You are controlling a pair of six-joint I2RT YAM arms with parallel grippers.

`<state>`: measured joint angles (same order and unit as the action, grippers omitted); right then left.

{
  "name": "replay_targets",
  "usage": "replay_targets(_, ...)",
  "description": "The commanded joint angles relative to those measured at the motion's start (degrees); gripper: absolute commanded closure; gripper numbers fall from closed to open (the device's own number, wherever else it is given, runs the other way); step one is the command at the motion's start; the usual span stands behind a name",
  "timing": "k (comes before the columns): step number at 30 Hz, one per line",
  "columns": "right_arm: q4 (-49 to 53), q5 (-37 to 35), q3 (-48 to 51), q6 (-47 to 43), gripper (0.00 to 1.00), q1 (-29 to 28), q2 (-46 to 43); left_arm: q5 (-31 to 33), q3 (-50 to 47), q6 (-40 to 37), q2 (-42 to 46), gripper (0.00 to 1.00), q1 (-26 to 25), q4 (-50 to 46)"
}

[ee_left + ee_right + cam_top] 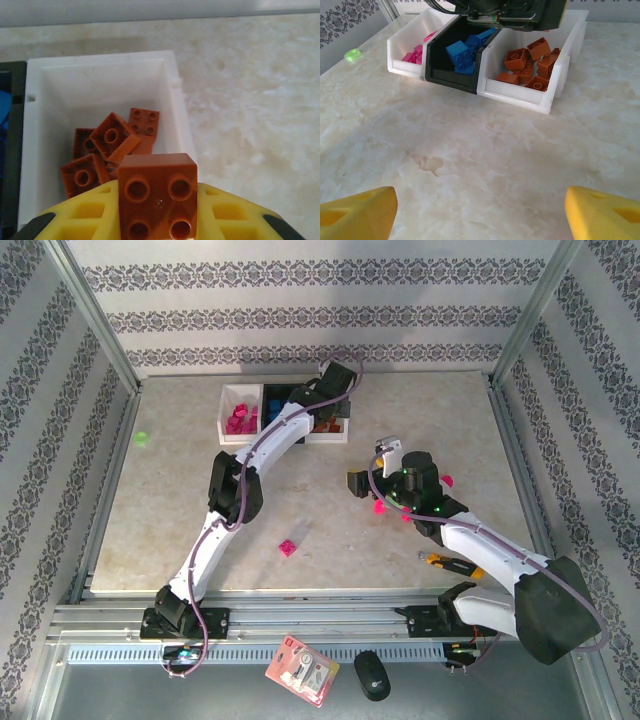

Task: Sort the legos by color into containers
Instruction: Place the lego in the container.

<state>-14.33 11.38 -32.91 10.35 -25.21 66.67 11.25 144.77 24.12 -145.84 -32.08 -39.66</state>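
My left gripper (157, 200) is shut on an orange-brown lego (156, 192) and holds it over the right white container (100, 57), where several orange-brown legos (112, 137) lie. The containers stand in a row at the far side: a white one (405, 67) with pink legos (415, 54), a black one (452, 80) with blue legos (460, 52), and a white one (515, 95) with orange-brown legos. A loose pink lego (288, 548) lies on the table in front. My right gripper (480, 215) is open over bare table, right of centre (362, 483).
A small green bit (141, 439) lies at the table's left. Neon pink pieces (379, 507) sit by my right gripper. A small orange-and-black item (437, 560) lies beside the right arm. A packaged card (302, 670) and a black mouse (371, 675) rest below the table's front edge.
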Motion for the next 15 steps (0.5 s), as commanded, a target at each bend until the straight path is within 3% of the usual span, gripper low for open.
replay_targets(1, -0.27, -0.94, 0.3, 0.4, 0.14, 0.51, -1.15, 0.68, 2.4, -0.99, -0.65, 0.81, 1.1, -3.04)
replay_targets(4, 0.19, -0.96, -0.22, 0.29, 0.14, 0.51, -1.27, -1.09, 2.36, -2.06, -0.35, 0.75, 1.29, -3.1)
replay_targets(8, 0.79, -0.81, -0.81, 0.35, 0.13, 0.51, -1.42, -3.77, 2.27, -3.58, 1.2, 0.4, 1.31, -3.61)
replay_targets(15, 1.98, 1.05, -0.8, 1.15, 0.13, 0.51, -2.65, -7.95, -6.13, -8.73, 10.17, 0.23, 1.05, -3.66)
